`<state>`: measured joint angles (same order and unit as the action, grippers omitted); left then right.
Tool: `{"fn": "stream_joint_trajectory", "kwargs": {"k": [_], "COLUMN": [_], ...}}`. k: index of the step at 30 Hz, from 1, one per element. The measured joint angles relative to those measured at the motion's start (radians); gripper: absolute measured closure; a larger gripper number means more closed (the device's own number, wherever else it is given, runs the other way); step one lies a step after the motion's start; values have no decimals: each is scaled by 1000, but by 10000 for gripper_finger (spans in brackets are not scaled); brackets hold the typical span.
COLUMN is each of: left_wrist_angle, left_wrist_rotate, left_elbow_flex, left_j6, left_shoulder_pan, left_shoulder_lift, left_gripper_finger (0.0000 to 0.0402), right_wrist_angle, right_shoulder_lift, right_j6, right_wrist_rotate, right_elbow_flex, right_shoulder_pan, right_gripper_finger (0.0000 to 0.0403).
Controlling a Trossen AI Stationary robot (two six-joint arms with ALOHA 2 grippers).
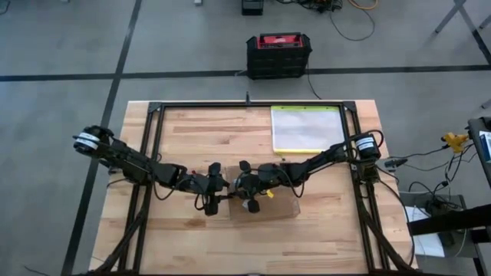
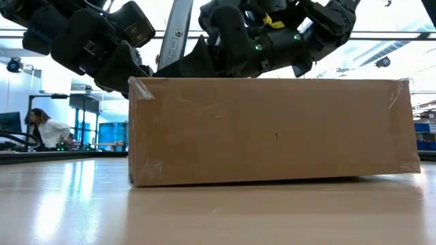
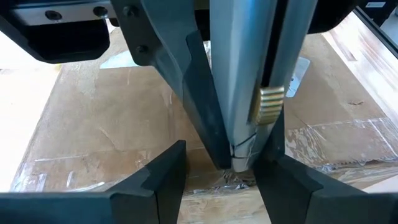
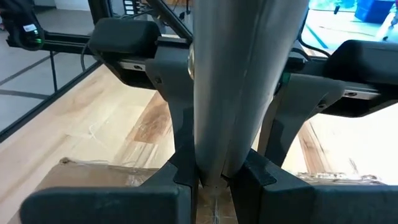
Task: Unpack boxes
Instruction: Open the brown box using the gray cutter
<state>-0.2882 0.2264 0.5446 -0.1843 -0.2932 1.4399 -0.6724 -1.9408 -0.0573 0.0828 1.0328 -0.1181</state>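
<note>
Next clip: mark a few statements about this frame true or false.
1. The carton lies on the table under the left gripper and right gripper. True.
2. Its flaps stand open. False: it is closed and taped.
3. The pouch lies on the carton. False: it lies apart, on the table's right side.
4. The right gripper clamps a silvery tool. True.
5. The case stands on the table. False: it is on the floor beyond it.

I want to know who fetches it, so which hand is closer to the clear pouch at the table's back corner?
Right. The right hand sits over the carton, on the same side as the pouch. The left hand sits at the carton's opposite end, farther away.
</note>
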Motion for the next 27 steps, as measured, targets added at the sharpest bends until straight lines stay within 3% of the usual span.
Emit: {"fn": "stream_joint_trajectory", "kwargs": {"k": [13, 27], "left_wrist_angle": [3, 37], "left_wrist_rotate": [1, 9], "left_elbow_flex": [0, 2], "left_j6": [-4, -33], "left_shoulder_pan": [0, 0], "left_shoulder_lift": [0, -2], "left_gripper_finger": [238, 234], "right_wrist_angle": [57, 182], "right_shoulder_lift": [11, 114], "right_j6": [2, -6], "right_wrist_rotate": [-7, -34], "right_elbow_flex": [-5, -67], "right_shoulder_pan": [-4, -7], "right_gripper_finger": [361, 361]}}
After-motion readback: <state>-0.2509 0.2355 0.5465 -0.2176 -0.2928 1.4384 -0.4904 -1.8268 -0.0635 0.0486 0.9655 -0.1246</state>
